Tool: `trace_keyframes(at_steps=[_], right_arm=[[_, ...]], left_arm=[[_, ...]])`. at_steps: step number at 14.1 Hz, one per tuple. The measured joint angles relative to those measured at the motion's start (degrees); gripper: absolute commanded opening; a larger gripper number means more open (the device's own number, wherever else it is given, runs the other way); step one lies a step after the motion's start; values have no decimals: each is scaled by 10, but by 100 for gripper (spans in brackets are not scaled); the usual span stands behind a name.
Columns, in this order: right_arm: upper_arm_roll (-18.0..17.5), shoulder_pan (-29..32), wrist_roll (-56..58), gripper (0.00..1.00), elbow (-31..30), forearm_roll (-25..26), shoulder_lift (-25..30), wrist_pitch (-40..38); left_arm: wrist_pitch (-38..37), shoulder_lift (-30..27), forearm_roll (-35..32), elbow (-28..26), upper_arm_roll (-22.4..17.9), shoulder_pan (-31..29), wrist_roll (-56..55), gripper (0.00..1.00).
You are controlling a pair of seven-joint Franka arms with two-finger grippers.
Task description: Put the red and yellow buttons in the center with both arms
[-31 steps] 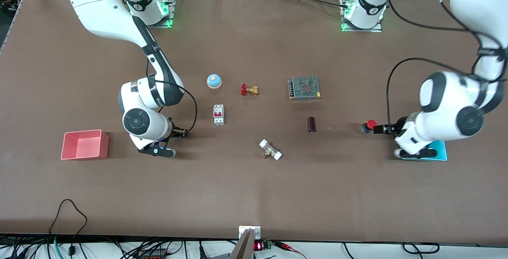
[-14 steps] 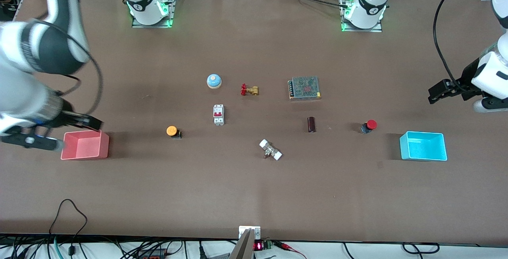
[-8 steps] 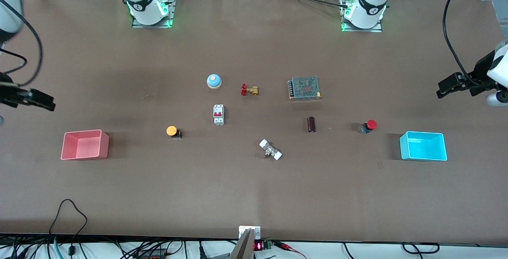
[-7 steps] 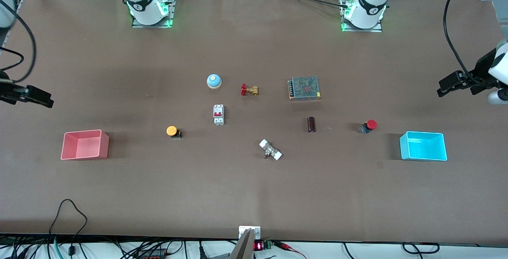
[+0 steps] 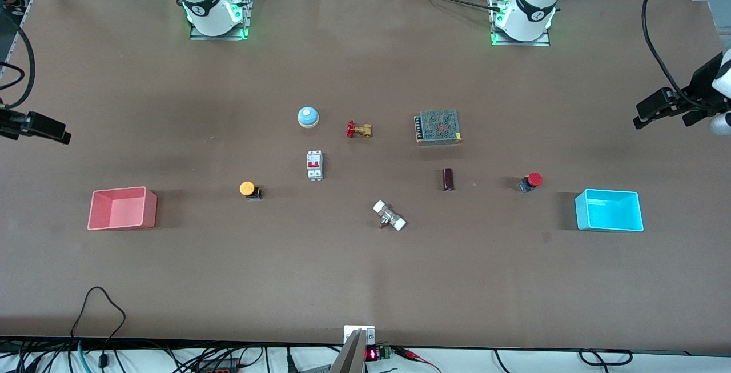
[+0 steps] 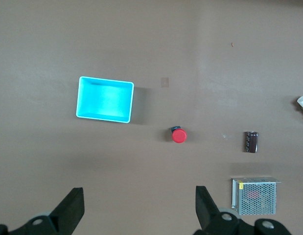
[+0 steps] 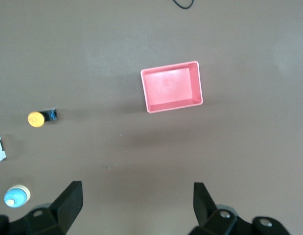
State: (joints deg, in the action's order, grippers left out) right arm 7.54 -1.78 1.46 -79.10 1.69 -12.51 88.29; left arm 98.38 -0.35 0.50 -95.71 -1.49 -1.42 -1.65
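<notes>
Pink bin at the right arm's end of the table, cyan bin at the left arm's end, pale blue dome at 12 o'clock of white circuit breaker, brass valve, mesh-topped power supply, dark cylinder at its 6 o'clock, white-ended fitting.

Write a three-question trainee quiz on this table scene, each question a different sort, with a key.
1. True or false: the red button lies inside the blue bin.
2. Which item is nearest the yellow button? A) circuit breaker B) mesh-topped box C) dark cylinder
3. Fill in: the jaws of the left gripper and right gripper are both ____.

Key: 1 false, it rests on the table beside the bin; 2 A; 3 open.
</notes>
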Motion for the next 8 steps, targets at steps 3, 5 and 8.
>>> trace_keyframes(at_steps=[3,5,8], right_arm=[[-2,0,-5,100,-38,2,35,0],[-3,0,-5,100,-50,2,48,-1],[-3,1,-5,100,-56,2,56,-2]], left_arm=[[-1,-1,0,0,0,2,0,100],[-2,-3,0,0,0,2,0,100],[-3,-5,0,0,0,3,1,100]])
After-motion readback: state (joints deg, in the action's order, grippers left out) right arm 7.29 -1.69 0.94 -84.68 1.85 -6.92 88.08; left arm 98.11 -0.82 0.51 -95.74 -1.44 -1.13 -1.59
